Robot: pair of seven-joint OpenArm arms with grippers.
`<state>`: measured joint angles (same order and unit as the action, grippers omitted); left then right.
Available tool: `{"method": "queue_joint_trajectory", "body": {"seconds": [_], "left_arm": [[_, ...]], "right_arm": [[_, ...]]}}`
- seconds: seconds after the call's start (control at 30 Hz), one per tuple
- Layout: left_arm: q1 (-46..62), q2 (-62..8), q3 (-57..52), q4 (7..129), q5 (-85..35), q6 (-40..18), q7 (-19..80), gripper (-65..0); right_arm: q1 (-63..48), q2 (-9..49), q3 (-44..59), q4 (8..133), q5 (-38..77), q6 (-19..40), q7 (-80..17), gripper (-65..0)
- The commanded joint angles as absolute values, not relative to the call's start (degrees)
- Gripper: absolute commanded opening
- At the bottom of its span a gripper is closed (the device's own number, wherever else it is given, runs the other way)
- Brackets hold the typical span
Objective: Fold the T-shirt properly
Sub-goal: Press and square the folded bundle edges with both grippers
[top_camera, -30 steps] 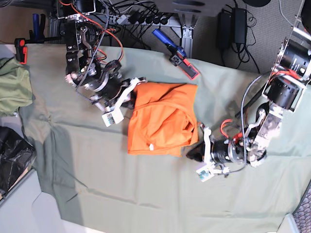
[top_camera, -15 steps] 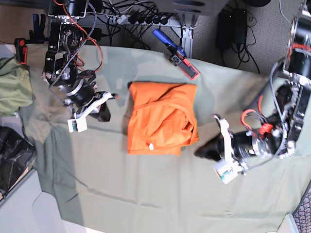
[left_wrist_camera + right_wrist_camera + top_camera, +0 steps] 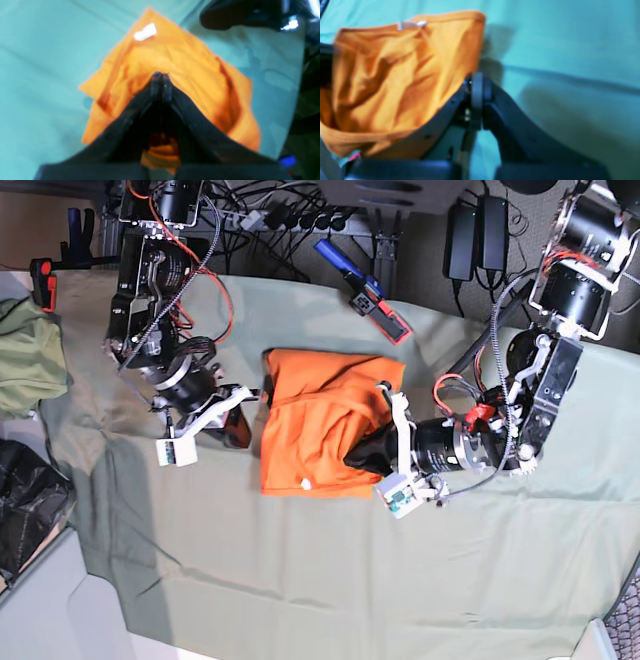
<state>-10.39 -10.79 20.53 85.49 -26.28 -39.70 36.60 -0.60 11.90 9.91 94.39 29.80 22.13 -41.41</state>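
Far left of base view: green garment (image 3: 28, 358) bunched at cloth (image 3: 300, 580) edge, black bag (image 3: 28, 515) below it. Right gripper (image 3: 238, 427) next, just beside shirt's left edge, well above the cloth. Jaws pressed together in wrist view, nothing between them; right gripper (image 3: 477, 85) tips beside the shirt (image 3: 395, 75), not on it. Shirt (image 3: 320, 425) mid-table, folded into a rough rectangle, still lumpy, white tag (image 3: 310, 481) showing near bottom edge. Left gripper (image 3: 362, 452) over shirt's lower right part. In wrist view left gripper (image 3: 161, 80) tips meet, over orange cloth; no fold visibly pinched, contact with fabric unclear. Blue tool (image 3: 362, 290) above shirt near back edge.

Risks, judged: closed tips dragging across top layer would rumple or undo the fold. Shut jaws cannot take an edge; reopening needed first. Arms close on either side, so a crossing move could clash over the shirt.

Room: wide bare cloth in front of shirt and to lower right. Less on left, with garment and bag there. Back edge crowded by tool and cables.
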Motion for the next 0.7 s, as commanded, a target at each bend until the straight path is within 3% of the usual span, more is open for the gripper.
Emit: {"method": "queue_joint_trajectory", "body": {"seconds": [0.0,0.33,0.67], "left_arm": [[-12.97,-10.92,20.14,85.1,-25.89,-40.0,33.91,-65.0],[-15.7,-15.53,20.14,70.37,-20.47,-40.0,27.57,-65.0],[-15.7,-16.1,20.1,72.29,-26.22,-40.0,30.3,-65.0]], "right_arm": [[0.19,12.1,10.26,95.39,30.41,26.83,-40.1,-65.0],[0.16,11.7,10.26,95.39,30.22,26.83,-39.99,-65.0],[0.19,11.7,10.28,95.39,30.22,26.83,-39.66,-65.0]]}}
